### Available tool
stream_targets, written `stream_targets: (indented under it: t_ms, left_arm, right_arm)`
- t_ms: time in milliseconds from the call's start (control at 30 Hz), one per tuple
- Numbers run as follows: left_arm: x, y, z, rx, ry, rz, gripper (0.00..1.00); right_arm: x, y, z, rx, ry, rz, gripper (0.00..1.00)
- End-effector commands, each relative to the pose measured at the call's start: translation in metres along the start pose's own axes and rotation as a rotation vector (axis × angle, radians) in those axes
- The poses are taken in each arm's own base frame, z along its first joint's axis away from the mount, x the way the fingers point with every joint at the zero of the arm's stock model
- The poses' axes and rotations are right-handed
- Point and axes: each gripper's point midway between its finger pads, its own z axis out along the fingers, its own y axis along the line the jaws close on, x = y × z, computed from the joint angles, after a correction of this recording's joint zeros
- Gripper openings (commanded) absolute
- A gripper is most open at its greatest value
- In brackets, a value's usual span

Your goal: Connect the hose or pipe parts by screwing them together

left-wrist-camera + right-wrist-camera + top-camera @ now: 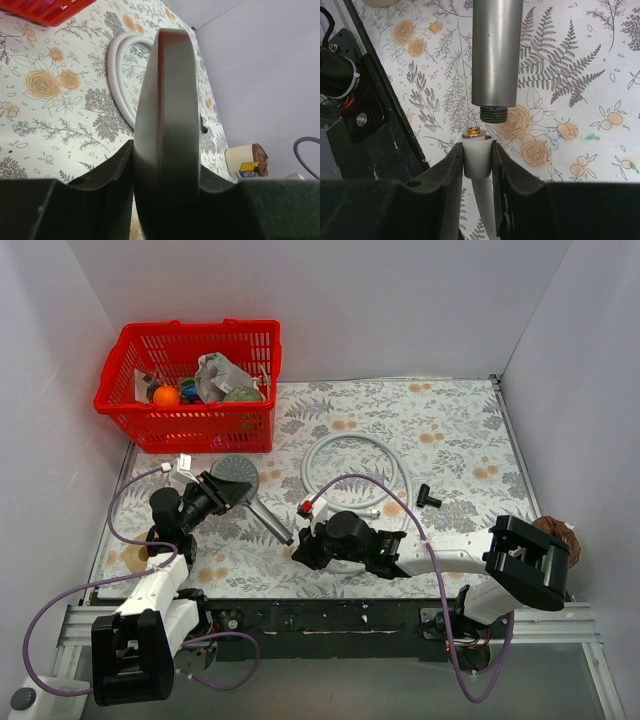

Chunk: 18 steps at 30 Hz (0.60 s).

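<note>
Pinching the round face of the shower head edge-on: left gripper, fingers pressed against both flat sides of the disc. Judged purpose: to brace the head so that it cannot turn while the joint is threaded.

Item 2, right gripper: closed around the hose end, a whitish sleeve with a brass tip showing above the fingers. Judged purpose: to present this end to the thread and turn it on.

Item 3, handle: slim, metallic, lifted off the desk. In the top view its long axis runs diagonally from the disc at far left to the free end at near right. That end carries a threaded stub, pointing straight at the right gripper.

Alignment: hose end and handle lie almost on 1 line, and the brass tip faces the stub. A slight gap separates them, and the tip sits a little left of the stub's centre in the right wrist view. Judged stage: lined up, threads not yet engaged.

Item 4, hose: lying coiled in a loop on the desk just beyond the right gripper, its near run leading to the held end.

Item 5, small black fitting: on the desk to the right of the coil, apart from it.

Item 6, red basket: far left corner, holding mixed objects, well apart from the work.
</note>
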Motion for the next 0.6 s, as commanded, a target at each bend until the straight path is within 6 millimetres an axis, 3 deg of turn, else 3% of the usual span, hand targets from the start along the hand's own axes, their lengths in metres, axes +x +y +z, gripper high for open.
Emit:
stream_targets:
  t_ms: [0,300,567]
  left_arm:
    - [-0.008,-0.011,-0.001,0.042,-0.034,0.044,0.00]
    - [-0.004,-0.017,-0.002,0.066,-0.013,0.041,0.00]
    - [-0.022,-0.011,0.001,0.004,-0.076,0.067,0.00]
  right_arm:
    - [-0.041,0.023,0.007,-0.063,-0.114,0.012,0.01]
    - [-0.059,0.008,0.008,0.034,-0.203,0.036,0.01]
    - [-0.026,0.014,-0.004,-0.022,-0.135,0.034,0.01]
